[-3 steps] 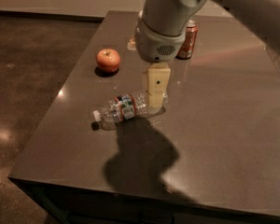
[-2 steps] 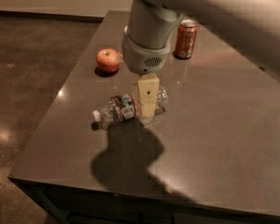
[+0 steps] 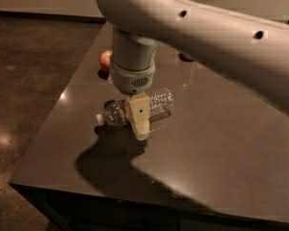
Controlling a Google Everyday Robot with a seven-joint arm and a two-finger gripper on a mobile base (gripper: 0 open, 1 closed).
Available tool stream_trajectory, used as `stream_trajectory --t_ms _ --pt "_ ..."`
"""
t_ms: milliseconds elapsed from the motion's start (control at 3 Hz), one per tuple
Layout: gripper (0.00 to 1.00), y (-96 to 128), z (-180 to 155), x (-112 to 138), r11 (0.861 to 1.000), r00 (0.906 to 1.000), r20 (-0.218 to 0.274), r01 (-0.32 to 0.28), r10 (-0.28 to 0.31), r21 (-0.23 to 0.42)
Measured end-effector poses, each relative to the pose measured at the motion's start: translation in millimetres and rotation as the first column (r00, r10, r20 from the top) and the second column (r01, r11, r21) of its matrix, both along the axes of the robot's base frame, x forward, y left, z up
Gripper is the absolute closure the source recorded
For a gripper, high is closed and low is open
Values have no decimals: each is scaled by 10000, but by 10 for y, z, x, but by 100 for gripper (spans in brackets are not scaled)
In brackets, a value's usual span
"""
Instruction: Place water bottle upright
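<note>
The water bottle (image 3: 159,100) lies on its side on the dark table (image 3: 221,148), white cap (image 3: 100,120) pointing left and clear ribbed base pointing right. My gripper (image 3: 139,121) hangs from the big grey wrist (image 3: 132,73) straight down over the bottle's middle. It covers the label band there. A dark shadow lies under the bottle and toward the front.
An apple (image 3: 105,60) sits behind the wrist near the table's left edge, partly hidden. The arm (image 3: 216,37) crosses the upper right and hides the back of the table. The table's front edge (image 3: 135,198) and left edge drop to a dark floor (image 3: 24,81).
The arm has swung forward and left and come down over the bottle's middle. The bottle lies in about the same place. The arm now hides the soda can.
</note>
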State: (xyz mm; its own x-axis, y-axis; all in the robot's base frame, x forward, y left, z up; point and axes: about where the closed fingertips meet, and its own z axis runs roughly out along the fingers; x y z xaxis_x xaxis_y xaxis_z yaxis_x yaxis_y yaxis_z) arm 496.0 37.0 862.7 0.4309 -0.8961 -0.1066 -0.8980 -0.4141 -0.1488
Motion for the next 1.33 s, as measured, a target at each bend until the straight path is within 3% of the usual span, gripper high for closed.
stream_trajectory --t_ms 333,1000,1333 --pt "0 59 -148 18 9991 9997 -212 -80 72 -406" --pt "41 -33 -187 122 9965 9984 -336 424 -450 -724" --pt "64 -148 -57 173 9951 9954 -342 875 -891 -451"
